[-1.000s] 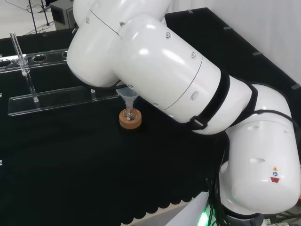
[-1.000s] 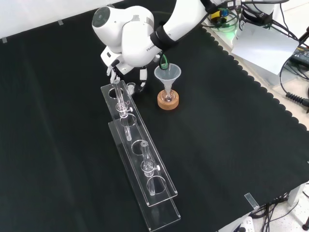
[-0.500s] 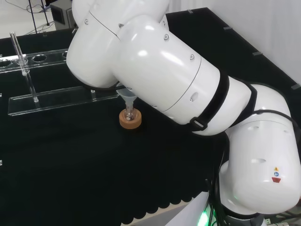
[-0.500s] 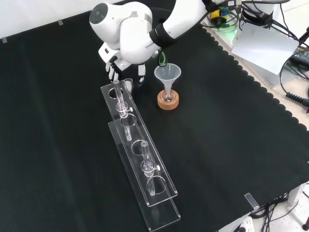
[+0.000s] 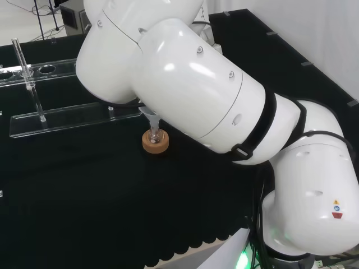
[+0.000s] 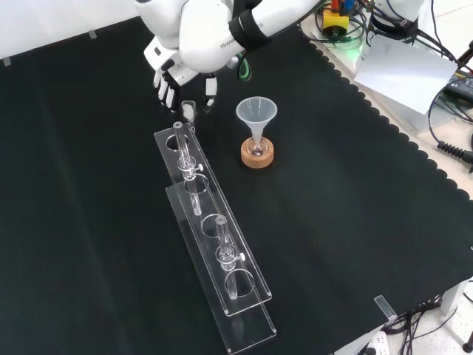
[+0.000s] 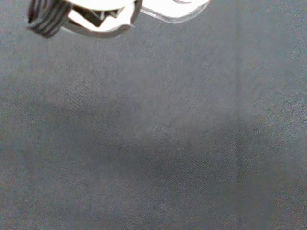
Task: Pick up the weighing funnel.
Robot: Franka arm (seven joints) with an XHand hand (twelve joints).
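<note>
In the front view the hand (image 6: 182, 72) hangs over the cloth just beyond the far end of the clear rack, to the left of the funnel. Its fingers (image 6: 164, 87) and thumb (image 6: 211, 86) point down and pinch a small clear piece, the weighing funnel (image 6: 188, 109), which is lifted off the cloth. In the wrist view the weighing funnel (image 7: 176, 10) is a clear rim next to a blurred part of the hand (image 7: 81, 14), above bare black cloth. In the head view the arm's white links cover the hand.
The big funnel (image 6: 256, 114) stands in a small flask on a cork ring (image 6: 257, 155), also visible as the cork ring (image 5: 155, 143) in the head view. A long clear rack (image 6: 214, 237) with glass tubes runs toward the front edge. Cables and equipment lie at the front view's top right.
The hand has risen and moved away from the rack's end, up in the front view. The small clear piece has gone with it. The funnel and rack have not moved.
</note>
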